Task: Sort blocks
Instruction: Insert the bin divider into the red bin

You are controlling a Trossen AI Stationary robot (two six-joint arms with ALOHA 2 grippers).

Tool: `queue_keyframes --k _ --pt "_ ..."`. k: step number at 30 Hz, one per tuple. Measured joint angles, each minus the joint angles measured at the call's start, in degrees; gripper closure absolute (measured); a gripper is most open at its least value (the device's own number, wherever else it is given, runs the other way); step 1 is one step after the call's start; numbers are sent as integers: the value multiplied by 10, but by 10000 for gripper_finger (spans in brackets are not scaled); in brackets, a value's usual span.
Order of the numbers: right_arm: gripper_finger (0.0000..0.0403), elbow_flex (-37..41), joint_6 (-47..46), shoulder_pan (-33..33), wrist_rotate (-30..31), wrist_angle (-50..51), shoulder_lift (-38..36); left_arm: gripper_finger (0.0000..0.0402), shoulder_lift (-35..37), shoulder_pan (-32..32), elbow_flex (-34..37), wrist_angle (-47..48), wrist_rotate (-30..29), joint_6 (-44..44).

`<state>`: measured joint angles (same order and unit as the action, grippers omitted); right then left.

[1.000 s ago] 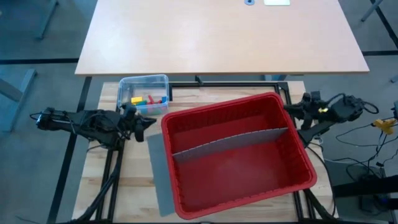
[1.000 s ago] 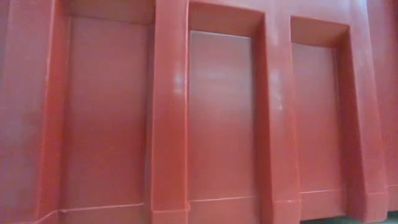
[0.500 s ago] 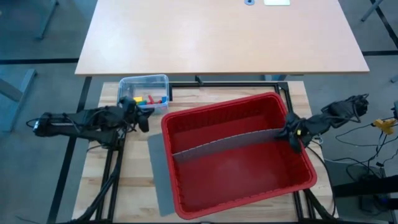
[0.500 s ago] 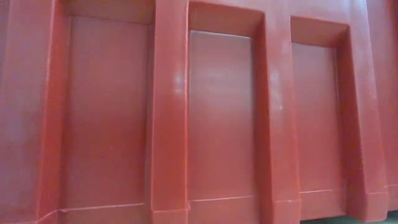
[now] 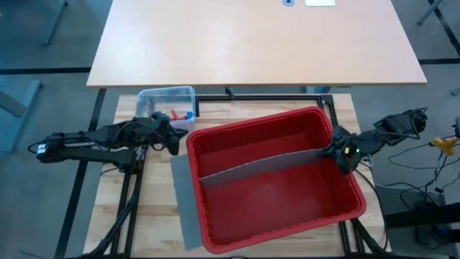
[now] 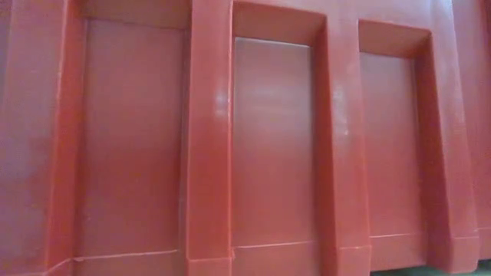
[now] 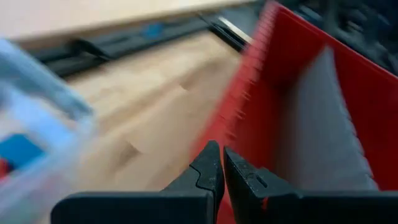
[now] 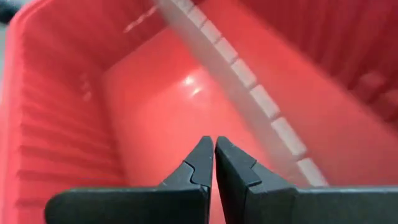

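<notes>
Several small blocks, red point(image 5: 175, 115) and blue point(image 5: 188, 115) among them, lie in a small clear tub point(image 5: 166, 95) at the table's far left. The left wrist view shows a blue one point(image 7: 18, 152) through the tub wall. My left gripper point(image 5: 177, 137) is shut and empty, between the tub and the far left corner of the red bin point(image 5: 215, 137); its fingertips point(image 7: 222, 153) point at the bin's rim. My right gripper point(image 5: 335, 151) is shut and empty over the bin's right wall, near the right end of the grey divider point(image 5: 266, 165); it looks down into the bin point(image 8: 214, 144).
The large red bin fills the table's middle and blocks the whole low view point(image 6: 245, 138); its grey slotted divider point(image 8: 249, 81) splits it into a far and a near half. A second grey panel point(image 5: 183, 208) lies flat under the bin's left side. A pale tabletop point(image 5: 251, 43) stands beyond.
My left gripper has gone first toward the tub, then toward the right, up to the bin's far left corner, the arm stretching out. My right gripper has swung toward the near edge, from beside the bin's far right corner to over its right wall by the divider's end.
</notes>
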<state>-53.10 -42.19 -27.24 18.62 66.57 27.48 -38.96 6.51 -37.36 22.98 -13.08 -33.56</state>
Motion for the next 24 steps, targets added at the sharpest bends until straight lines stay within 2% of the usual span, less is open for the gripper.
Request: queue_keyframes --k 2,4,7,13,15,20,24 --pt "403 -21 6 0 43 21 -2 401 3 0 0 3 30 -3" --pt "403 -41 8 0 75 43 -5 401 15 0 0 14 37 -10" --pt "403 -62 4 0 101 74 -12 401 39 0 0 26 57 -21" --pt "403 -77 2 0 142 79 -19 401 81 -1 0 142 191 -58" --pt "403 -76 3 0 156 79 -19 401 88 -1 0 184 213 -64" --pt "403 -76 -9 0 165 79 -19 401 93 -7 0 243 215 -31" --pt "403 -75 -24 0 169 79 -18 401 88 -7 12 292 183 5"
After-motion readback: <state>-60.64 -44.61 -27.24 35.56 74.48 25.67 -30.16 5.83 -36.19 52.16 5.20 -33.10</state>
